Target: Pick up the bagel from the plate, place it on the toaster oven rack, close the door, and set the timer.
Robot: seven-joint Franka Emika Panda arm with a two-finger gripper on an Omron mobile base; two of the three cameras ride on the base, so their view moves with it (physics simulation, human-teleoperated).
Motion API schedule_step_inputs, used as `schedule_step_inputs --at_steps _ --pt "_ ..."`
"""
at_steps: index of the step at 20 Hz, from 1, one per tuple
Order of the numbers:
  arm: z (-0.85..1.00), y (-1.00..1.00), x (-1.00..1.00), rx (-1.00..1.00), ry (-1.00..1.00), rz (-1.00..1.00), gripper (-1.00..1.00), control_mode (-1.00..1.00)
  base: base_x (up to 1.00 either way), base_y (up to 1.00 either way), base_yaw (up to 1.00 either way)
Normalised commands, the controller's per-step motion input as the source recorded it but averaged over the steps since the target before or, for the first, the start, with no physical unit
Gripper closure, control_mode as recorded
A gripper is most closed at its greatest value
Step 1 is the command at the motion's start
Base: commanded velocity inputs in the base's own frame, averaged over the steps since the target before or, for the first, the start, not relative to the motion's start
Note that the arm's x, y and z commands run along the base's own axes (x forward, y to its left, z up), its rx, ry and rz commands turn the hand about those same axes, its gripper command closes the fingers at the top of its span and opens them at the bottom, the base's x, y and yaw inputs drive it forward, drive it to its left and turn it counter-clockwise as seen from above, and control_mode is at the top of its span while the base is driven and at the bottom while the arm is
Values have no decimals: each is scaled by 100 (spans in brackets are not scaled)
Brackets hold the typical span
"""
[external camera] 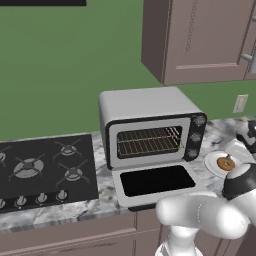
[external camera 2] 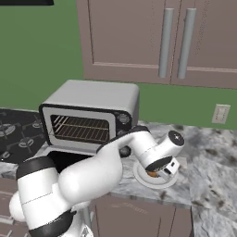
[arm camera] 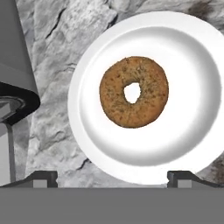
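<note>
A simulated kitchen with a grey marble counter (external camera: pixel 100 200) under brown wall cabinets (external camera 2: pixel 139 37) and a green wall. A silver toaster oven (external camera: pixel 150 127) sits on the counter toward its back edge, just right of a black gas hob (external camera: pixel 45 170). The door (external camera: pixel 157 182) lies folded down flat toward the counter's front edge, its dark glass facing up, and the toaster oven rack (external camera: pixel 149 141) spans the open cavity. Just right of the oven, near the counter's front edge, rests the plate (arm camera: pixel 183 135), round and white. The bagel (arm camera: pixel 134 91), a golden-brown ring, lies flat on the plate, a little off its centre. The white robot arm bends over the counter with the end effector (arm camera: pixel 113 177) hanging above the plate, pointing down at it. Its two dark fingertips (arm camera: pixel 43 178) are spread wide apart, holding nothing and touching neither bagel nor plate
</note>
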Motion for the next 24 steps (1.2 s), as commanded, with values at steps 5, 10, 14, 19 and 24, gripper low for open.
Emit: schedule_step_inputs --at_steps 5,10,14,19,24 --pt "-29 -15 16 4 0 0 -100 -100 0 0 0" --pt "-15 -10 13 5 0 0 -100 -100 0 0 0" --pt "-2 -3 18 8 0 3 -100 -100 0 0 0" --pt "-11 -6 15 6 0 3 -100 -100 0 0 0" --pt "-14 -2 14 5 0 3 -100 -100 0 0 0"
